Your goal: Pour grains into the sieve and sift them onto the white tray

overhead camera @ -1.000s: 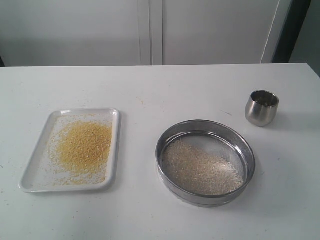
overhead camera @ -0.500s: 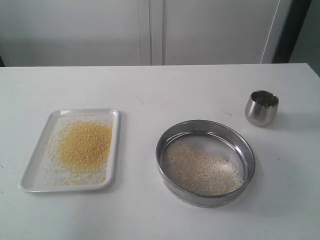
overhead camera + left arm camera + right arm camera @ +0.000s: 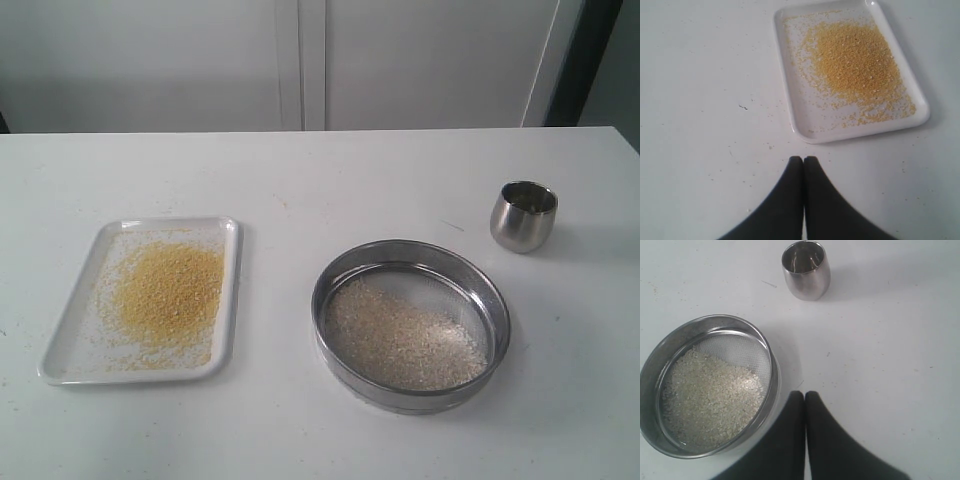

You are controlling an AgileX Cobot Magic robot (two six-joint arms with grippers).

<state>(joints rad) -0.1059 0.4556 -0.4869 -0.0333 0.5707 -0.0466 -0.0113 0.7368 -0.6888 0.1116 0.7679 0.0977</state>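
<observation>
The white tray (image 3: 60, 345) (image 3: 805, 125) lies on the table at the left, with fine golden-yellow grains (image 3: 170, 292) (image 3: 855, 57) heaped on it. The steel sieve (image 3: 330, 275) (image 3: 771, 352) rests on the table right of centre, holding the coarser pale grains (image 3: 405, 345) (image 3: 710, 392) on its mesh. Neither arm shows in the exterior view. My left gripper (image 3: 803, 160) is shut and empty, hovering above bare table just short of the tray's near end. My right gripper (image 3: 805, 395) is shut and empty high above the table.
A small rounded steel cup (image 3: 523, 215) (image 3: 806, 270) stands upright and looks empty at the right back of the white table (image 3: 300, 180). A pale wall with cabinet panels rises behind the table's far edge.
</observation>
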